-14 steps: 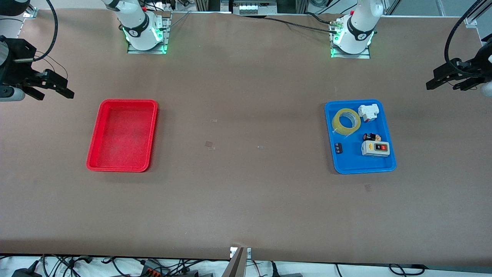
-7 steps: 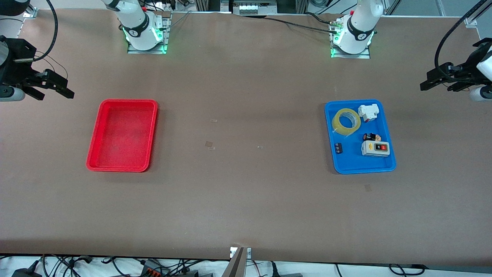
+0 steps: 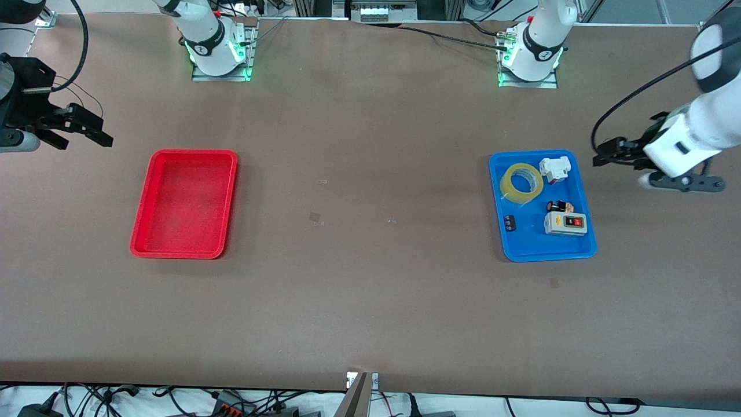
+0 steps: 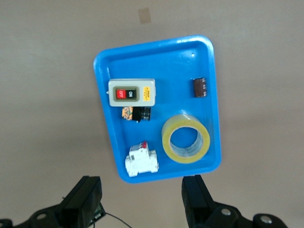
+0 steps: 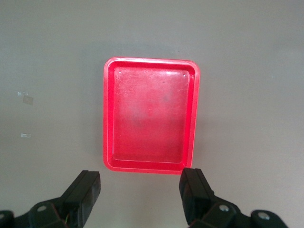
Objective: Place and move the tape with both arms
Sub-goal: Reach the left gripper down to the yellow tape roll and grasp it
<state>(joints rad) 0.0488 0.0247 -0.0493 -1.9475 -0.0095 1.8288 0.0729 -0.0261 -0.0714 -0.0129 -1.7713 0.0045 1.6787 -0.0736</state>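
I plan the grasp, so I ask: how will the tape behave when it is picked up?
The tape lies flat in the blue tray, so it probably will not roll there. Set on edge, the ring likely rolls. Its wide hollow core suggests it is light, and its glossy side may be slippery.

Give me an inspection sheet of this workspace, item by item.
Surface: brown table, small tape scraps.
Job's things: tape lying flat in blue tray; red tray holds nothing.
Clutter: switch box, white breaker, small dark parts, all in blue tray.
Claws: left claw open, over table beside blue tray; right claw open, waiting near red tray.
Cables: along table edges.
Surroundings: two other white robot arms at the far table edge.
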